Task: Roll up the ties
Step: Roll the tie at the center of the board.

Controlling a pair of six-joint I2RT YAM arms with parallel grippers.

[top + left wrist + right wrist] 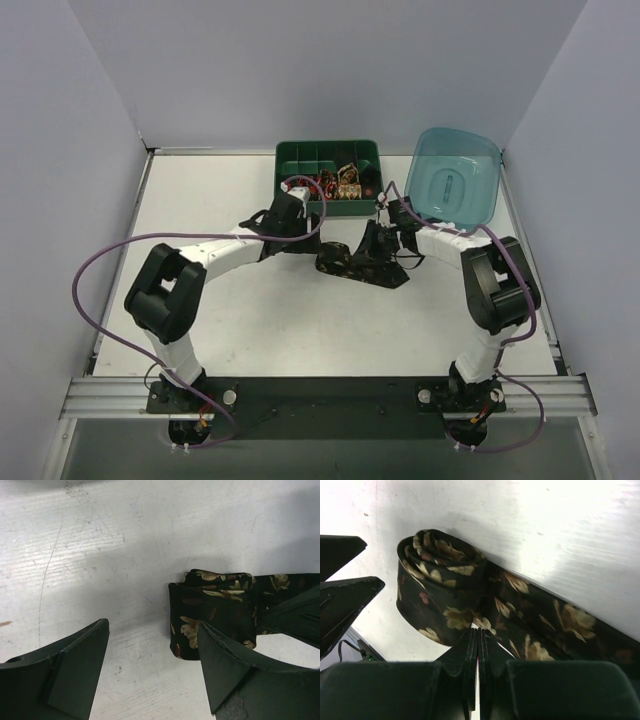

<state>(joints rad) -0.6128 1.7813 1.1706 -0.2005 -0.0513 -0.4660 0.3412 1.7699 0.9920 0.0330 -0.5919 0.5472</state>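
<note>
TIE HALF-ROLLED AT MID-TABLE: A black tie [440,585] with gold and red leaf motifs lies partly rolled near the middle of the white tabletop [250,330]. Its coiled end points toward the left arm and its loose strip trails toward the right arm. The left tool [155,665] stands wide open with nothing in its grasp. One of its fingers [235,670] is just beside the coil, and the other is well apart from it over bare tabletop. The right tool [478,640] is closed tight, its fingertips pressed together and set against the tie where coil meets strip. Whether any cloth is pinched between them cannot be told. At the far edge, a dark green compartment tray [300,158] holds several small rolled ties [345,183], with a translucent teal tub [455,180] near it on the right.
</note>
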